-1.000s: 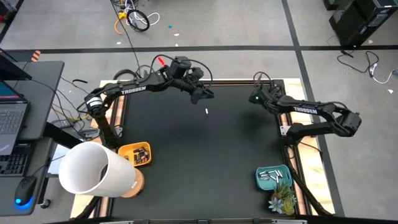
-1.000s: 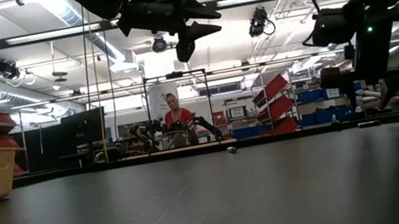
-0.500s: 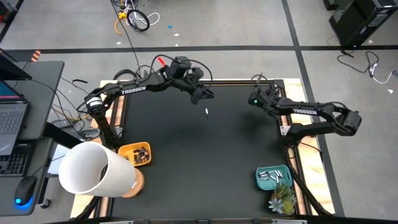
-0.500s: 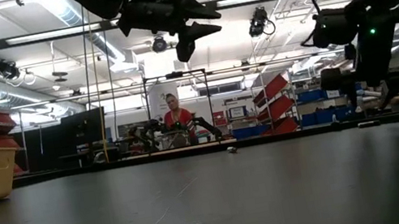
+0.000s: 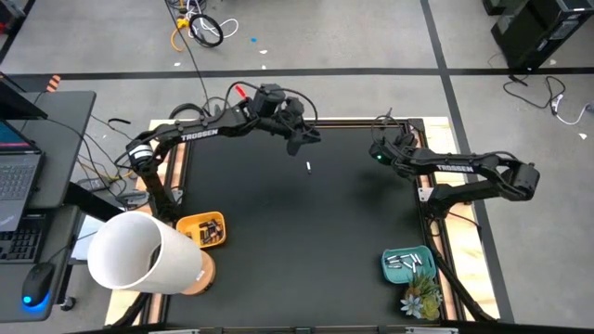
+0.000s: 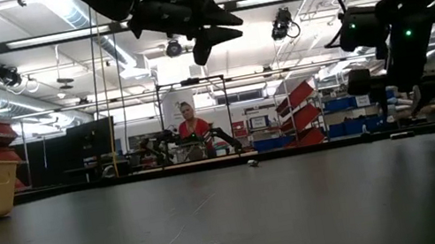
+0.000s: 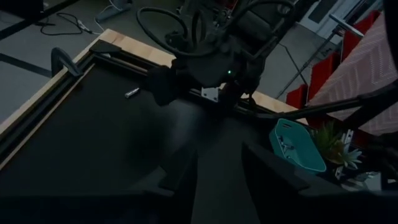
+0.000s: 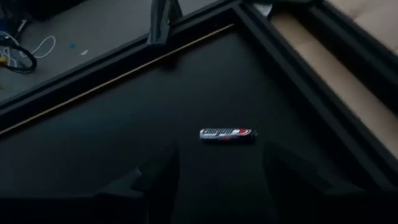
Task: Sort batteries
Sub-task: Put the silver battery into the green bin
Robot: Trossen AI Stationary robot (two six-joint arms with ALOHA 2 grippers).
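Note:
A silver battery with a red mark (image 8: 227, 134) lies flat on the black mat near its far right corner, just ahead of my right gripper (image 8: 217, 180), which is open and slants down at it without touching. The same battery (image 7: 132, 93) shows beside that gripper in the left wrist view. Another white battery (image 5: 308, 166) lies on the mat at the far middle. Above it my left gripper (image 5: 302, 141) hangs high and open, with nothing between its fingers (image 7: 180, 180).
An orange bin (image 5: 202, 230) with dark batteries stands at the near left. A teal bin (image 5: 408, 264) with white batteries stands at the near right, beside a small plant (image 5: 419, 299). A large white cylinder (image 5: 148, 252) stands at the near left corner. A raised frame (image 8: 323, 68) borders the mat.
My right gripper has turned a little in place, staying low over the far right corner. My left gripper has rolled slightly in place. The batteries have not moved.

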